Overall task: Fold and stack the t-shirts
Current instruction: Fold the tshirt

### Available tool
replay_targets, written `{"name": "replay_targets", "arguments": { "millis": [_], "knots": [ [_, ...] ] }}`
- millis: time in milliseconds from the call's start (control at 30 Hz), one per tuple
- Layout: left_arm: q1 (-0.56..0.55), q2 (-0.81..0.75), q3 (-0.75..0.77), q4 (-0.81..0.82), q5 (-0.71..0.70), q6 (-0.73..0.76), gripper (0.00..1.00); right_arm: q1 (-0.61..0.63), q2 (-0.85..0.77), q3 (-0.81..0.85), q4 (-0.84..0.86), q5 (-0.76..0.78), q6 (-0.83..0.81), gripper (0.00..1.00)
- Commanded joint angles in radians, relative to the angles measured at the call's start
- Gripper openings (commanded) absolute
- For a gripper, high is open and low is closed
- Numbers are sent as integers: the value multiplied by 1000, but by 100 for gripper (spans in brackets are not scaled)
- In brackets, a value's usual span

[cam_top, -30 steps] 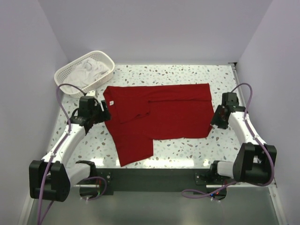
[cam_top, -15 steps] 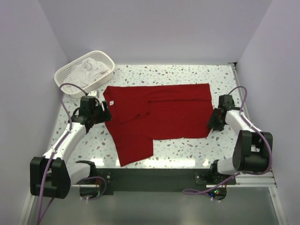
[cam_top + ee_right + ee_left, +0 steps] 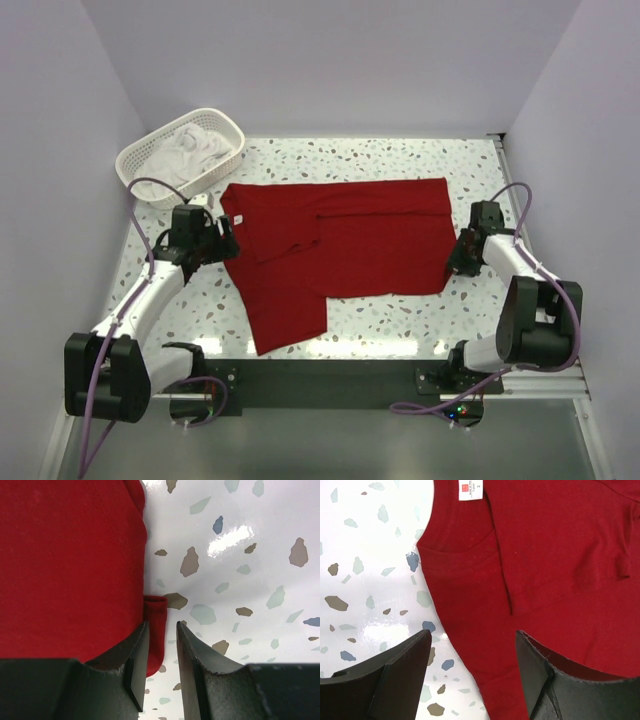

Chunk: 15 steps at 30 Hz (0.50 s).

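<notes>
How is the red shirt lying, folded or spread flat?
Partly folded: the red t-shirt has one flap doubled over its chest, and the rest lies flat.

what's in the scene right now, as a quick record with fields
red t-shirt: lying flat on the table, partly folded
neck label: white, inside the collar, facing up
white t-shirts: bunched in the basket, far left corner
left gripper: open, over the collar edge
right gripper: narrowly open, with a bit of the hem on the shirt's right side between the fingers
stack: not started
</notes>
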Motion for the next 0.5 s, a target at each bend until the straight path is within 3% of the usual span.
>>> {"name": "replay_targets", "arguments": {
  "millis": [0,467],
  "knots": [
    [-3,4,9,53,21,19,72,-9,-4,29,35,12,-3,32],
    [-3,2,6,53,15,22,72,-23,76,-3,124,-9,-25,29]
  ]
}}
